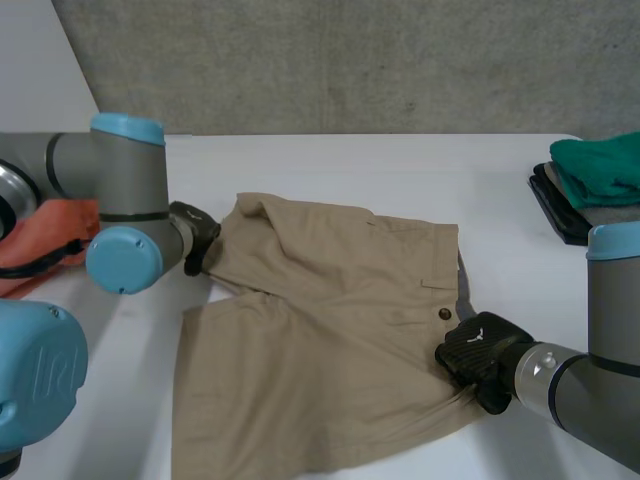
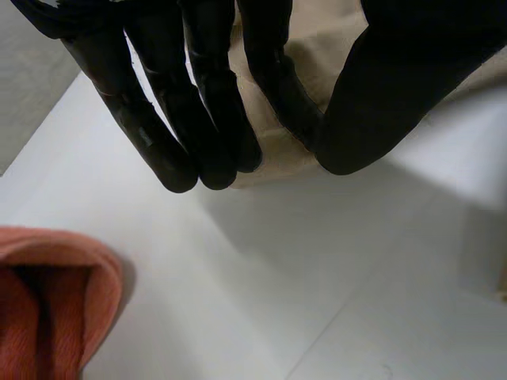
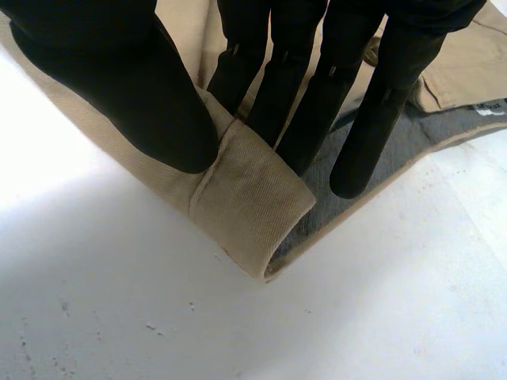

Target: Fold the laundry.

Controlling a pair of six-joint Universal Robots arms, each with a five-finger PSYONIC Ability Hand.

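A grey concrete wall [image 1: 350, 60] stands behind the white table [image 1: 400, 165] I am working at, and a pair of beige shorts [image 1: 330, 330] lies spread flat in the middle of it. I place everything else from those shorts. Their waistband [image 3: 245, 190] runs down the edge nearest my right arm [image 1: 590, 380], with a dark button [image 1: 445, 314] just inside it, and the two legs point toward my left arm [image 1: 110, 180].

My right hand [image 1: 478, 352] is at the waistband end of the shorts, just beyond the button. In the right wrist view its thumb [image 3: 119, 87] is on the outer face and its fingers [image 3: 317, 103] are on the inner side. They clamp a turned-over bit of waistband between them, and the grey lining [image 3: 372, 158] shows beside the fold.

My left hand [image 1: 197, 236] is at the opposite side of the shorts, on the edge of the farther leg at its hem. In the left wrist view the fingers and thumb are closed together on the beige cloth, with its edge peeking out past the fingertips and the bare table below.

An orange cloth [image 1: 45, 235] lies off the leg side of the shorts, beyond my left arm and well apart from them. A green cloth [image 1: 600, 168] sits on a flat black thing [image 1: 560, 210] past the waistband side, toward the wall, and does not touch the shorts.
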